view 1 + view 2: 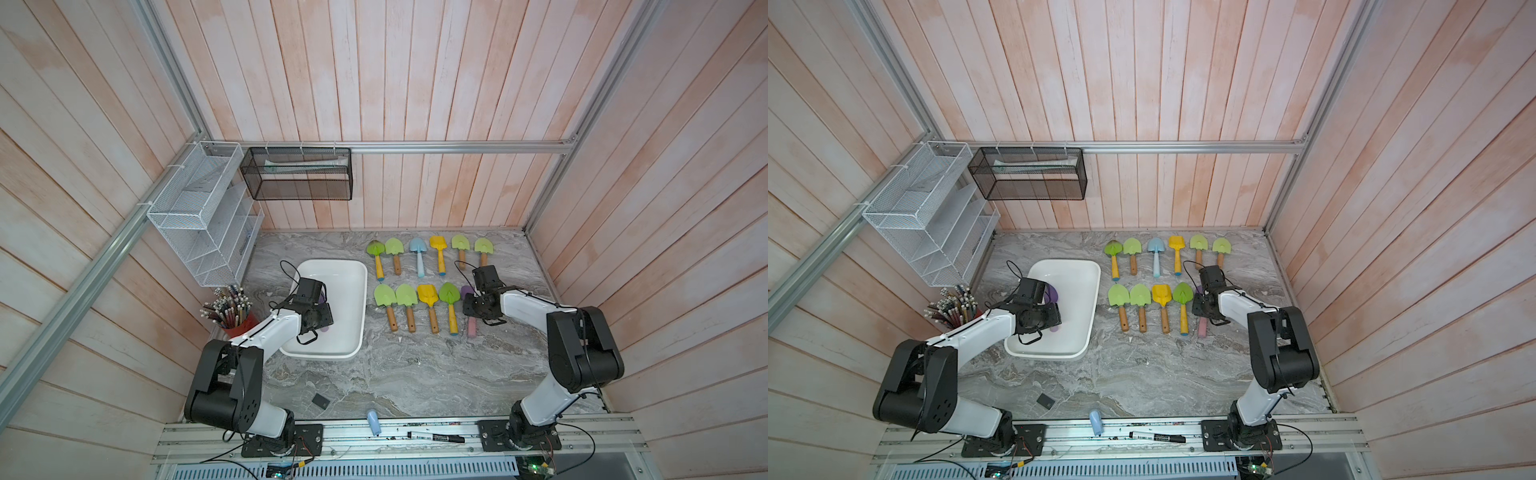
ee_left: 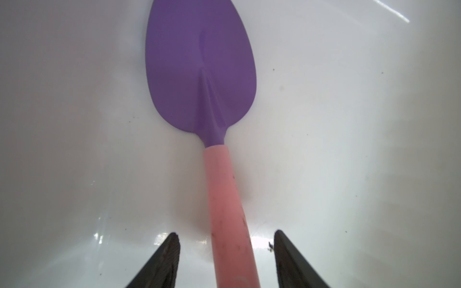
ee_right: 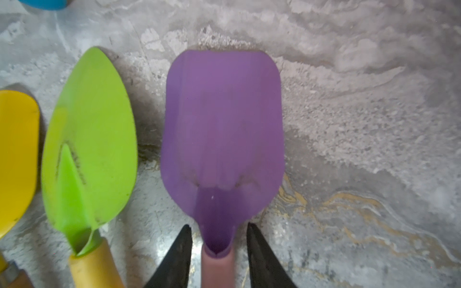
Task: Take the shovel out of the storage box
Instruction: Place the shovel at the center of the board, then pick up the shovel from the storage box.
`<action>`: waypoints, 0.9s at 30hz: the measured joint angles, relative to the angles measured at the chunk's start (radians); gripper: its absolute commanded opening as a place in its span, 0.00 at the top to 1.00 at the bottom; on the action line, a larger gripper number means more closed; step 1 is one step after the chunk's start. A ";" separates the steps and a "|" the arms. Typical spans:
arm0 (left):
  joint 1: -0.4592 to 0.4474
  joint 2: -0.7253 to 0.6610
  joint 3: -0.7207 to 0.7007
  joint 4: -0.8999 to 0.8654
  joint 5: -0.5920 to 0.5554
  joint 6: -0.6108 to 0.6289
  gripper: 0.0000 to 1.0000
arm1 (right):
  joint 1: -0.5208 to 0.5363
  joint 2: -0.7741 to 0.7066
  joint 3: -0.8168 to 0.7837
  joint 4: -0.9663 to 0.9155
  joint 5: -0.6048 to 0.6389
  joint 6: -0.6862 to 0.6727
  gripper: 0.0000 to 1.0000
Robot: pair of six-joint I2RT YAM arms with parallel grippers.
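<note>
Closest to the left wrist camera are the black fingers of the left gripper. They are spread apart on either side of the pink handle of the purple shovel, with white floor showing in the gap on each side, so nothing is gripped. The shovel lies flat on the floor of the storage box, with its pointed oval blade facing away from the fingers. In both top views the left wrist hangs over the inside of the box and hides most of the shovel. Only part of the blade and the end of the handle peep out.

The right gripper is well apart from the box, low over the grey marbled tabletop. Its fingers are slightly parted around the neck of a second purple shovel, a square-bladed one, with a thin gap on each side. That shovel rests on the tabletop and is not clamped.

Between it and the box lie two rows of green, yellow and blue shovels. The square-bladed shovel is at the end of the nearer row, farthest from the box. A red cup of pencils stands just beside the box on its opposite side.
</note>
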 measured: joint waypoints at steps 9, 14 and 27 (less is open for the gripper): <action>-0.012 -0.002 -0.005 -0.018 -0.017 0.003 0.47 | 0.000 -0.144 0.034 -0.021 0.023 0.002 0.57; -0.019 -0.001 -0.010 -0.017 -0.016 0.003 0.50 | 0.001 -0.169 0.038 -0.022 0.025 0.004 0.57; -0.047 0.045 -0.013 -0.019 -0.018 0.001 0.75 | 0.008 -0.192 0.034 -0.024 0.025 0.008 0.57</action>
